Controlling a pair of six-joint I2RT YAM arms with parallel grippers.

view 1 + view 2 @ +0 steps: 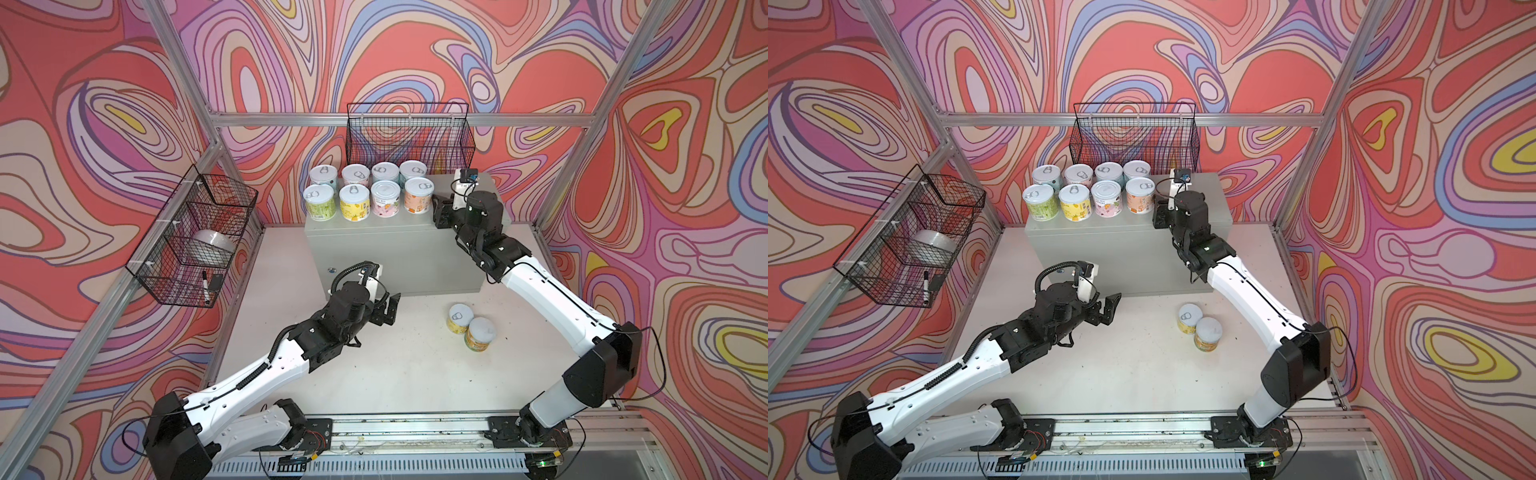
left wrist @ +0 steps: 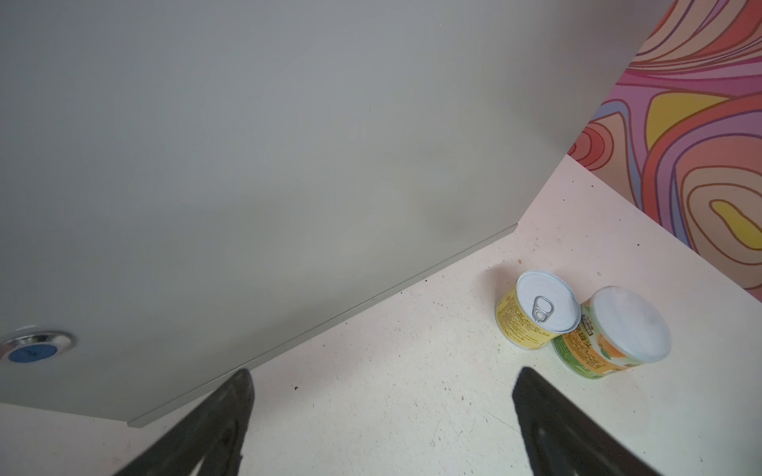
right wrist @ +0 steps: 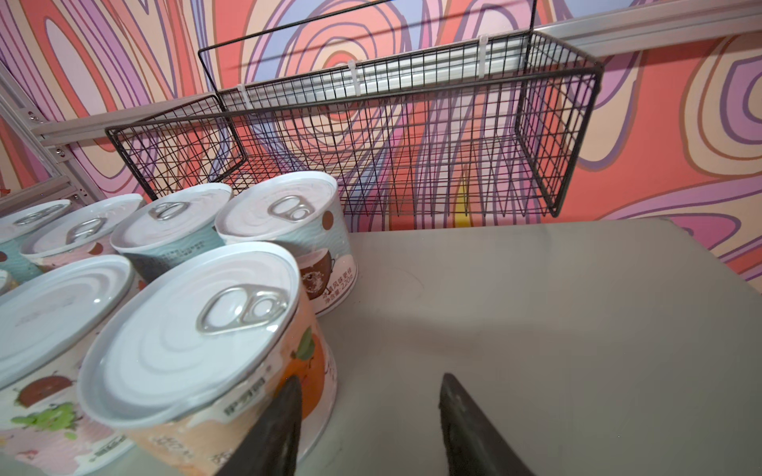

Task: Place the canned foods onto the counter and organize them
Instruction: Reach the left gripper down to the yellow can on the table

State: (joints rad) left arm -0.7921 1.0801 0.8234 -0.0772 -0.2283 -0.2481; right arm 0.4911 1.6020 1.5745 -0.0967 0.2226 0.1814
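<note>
Several cans stand upright in two rows on the left half of the grey counter [image 1: 395, 249] [image 3: 536, 329]. The orange can [image 1: 419, 195] [image 3: 198, 350] ends the front row. My right gripper [image 1: 439, 210] [image 3: 371, 376] hovers over the counter top just right of that can. It is open, nothing lies between its fingers, and one finger is right beside the can's label. On the white table stand a yellow can [image 1: 459, 318] [image 2: 536, 313], tab up, and touching it a green-orange can [image 1: 480, 334] [image 2: 614, 334] with a plain end up. My left gripper [image 1: 390, 309] [image 2: 383, 371] is open wide, well above the table, left of these two.
An empty black wire basket [image 1: 409, 137] hangs on the back wall just behind the counter's cans. Another wire basket [image 1: 195, 237] on the left wall holds a tape roll and a marker. The counter's front face carries a round lock [image 2: 35, 350].
</note>
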